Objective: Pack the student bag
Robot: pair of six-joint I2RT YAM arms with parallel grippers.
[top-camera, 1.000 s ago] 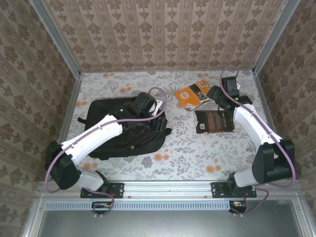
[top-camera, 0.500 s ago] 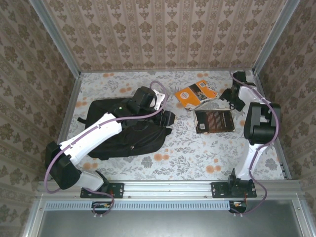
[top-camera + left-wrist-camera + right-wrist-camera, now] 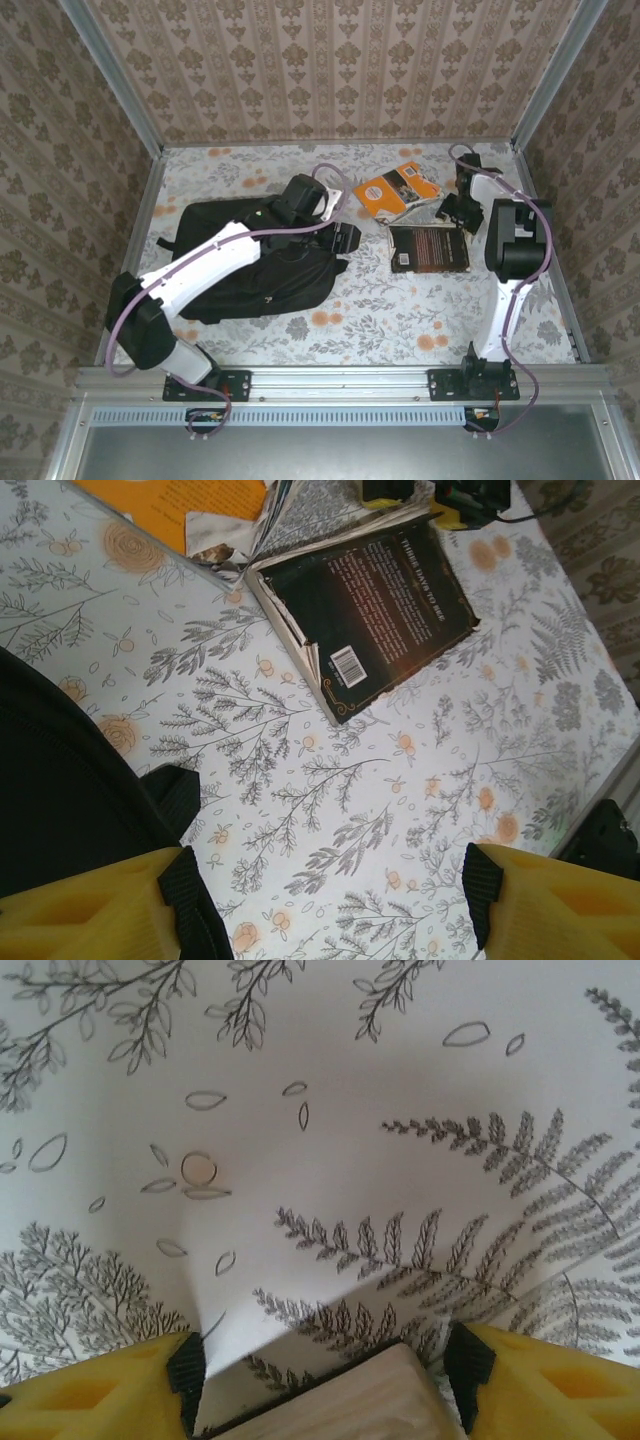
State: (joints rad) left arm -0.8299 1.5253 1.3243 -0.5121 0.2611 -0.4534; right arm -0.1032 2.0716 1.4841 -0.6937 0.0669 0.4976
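Two grippers had shifted within the last second, seen from above. The left gripper [image 3: 340,238] had moved slightly towards 3 o'clock and hung over the right end of the student bag. The right arm [image 3: 515,235] had come down, and the right gripper [image 3: 448,210] now sat at the 1 o'clock corner of the black book [image 3: 430,248]. The bag lay flat at the 9 o'clock side of the bench and had not moved. The orange book [image 3: 395,190] lay touching the black one at its 11 o'clock, partly over its far edge.

From the left wrist, the left gripper [image 3: 335,890] had its jaws wide with only patterned bench [image 3: 350,780] between them. The bag [image 3: 60,800] reached in at 9 o'clock beside the left jaw. The black book [image 3: 385,610] lay at 12 o'clock, cover torn along the spine, and the orange book [image 3: 180,505] at 11 o'clock.

From the right wrist, the right gripper [image 3: 325,1368] had its jaws apart astride a cream block of pages [image 3: 350,1400] at 6 o'clock. Whether they touched it could not be told.
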